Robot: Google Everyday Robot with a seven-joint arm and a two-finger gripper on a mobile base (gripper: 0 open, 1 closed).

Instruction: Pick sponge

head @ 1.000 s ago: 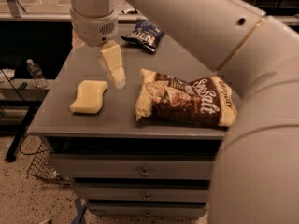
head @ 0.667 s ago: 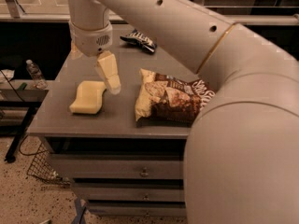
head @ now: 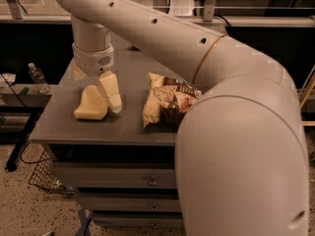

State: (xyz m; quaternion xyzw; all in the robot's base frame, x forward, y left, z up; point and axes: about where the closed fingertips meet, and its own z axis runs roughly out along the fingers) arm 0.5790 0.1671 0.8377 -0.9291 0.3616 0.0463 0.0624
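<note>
Your cream two-finger gripper [head: 97, 93] has dropped lower and drawn in towards the task's thing since a second ago, when it hung further above the table with one finger between the block and the bag. It now sits at the block's far right edge, and its jaws look spread, with nothing held. One long finger [head: 112, 93] reaches down along the block's right side. The other shows only as a short stub to the left, under the wrist.

Just beneath it lies the pale yellow foam sponge [head: 90, 104], flat on the left part of the grey flat-topped drawer cabinet [head: 123, 129], well clear of the edges. You can expect it to be light and soft. It will squash under the pads rather than slip, so a firm squeeze should do no harm. Take it across the pinched-in waist, where the jaws will seat best.

To its right, near but apart, lies the crumpled cream-and-brown chip bag [head: 165, 102]. Keep the right finger off it as you close. A clear plastic water bottle [head: 37, 76] stands on a lower ledge to the left.
</note>
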